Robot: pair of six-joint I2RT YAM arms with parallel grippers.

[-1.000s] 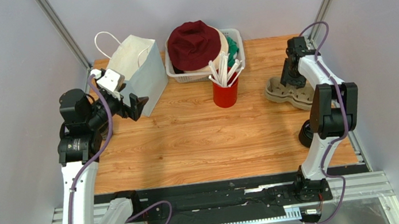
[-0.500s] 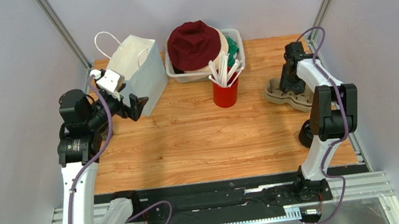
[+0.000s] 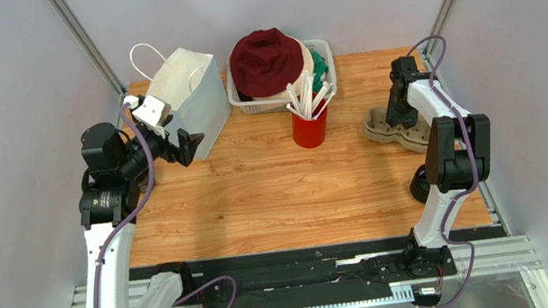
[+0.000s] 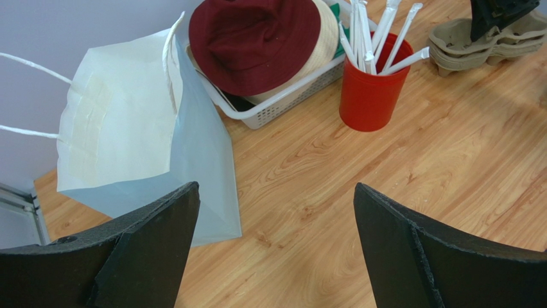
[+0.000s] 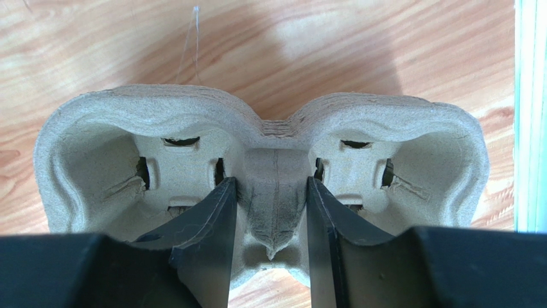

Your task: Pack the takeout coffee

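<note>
In the top view the right arm's elbow (image 3: 456, 150) covers most of a dark round object (image 3: 419, 182) at the table's (image 3: 274, 194) right edge, so what it is cannot be told, and the right gripper (image 3: 400, 116) hides its own fingertips above the pulp cup carrier (image 3: 379, 126). The maroon bucket hat (image 3: 266, 59) buries the white basket's (image 3: 259, 106) contents except a tan brim (image 3: 307, 55) and a scrap of green (image 3: 318, 60). The left wrist view cuts off one of the paper bag's (image 4: 138, 128) handles at its left edge.
</note>
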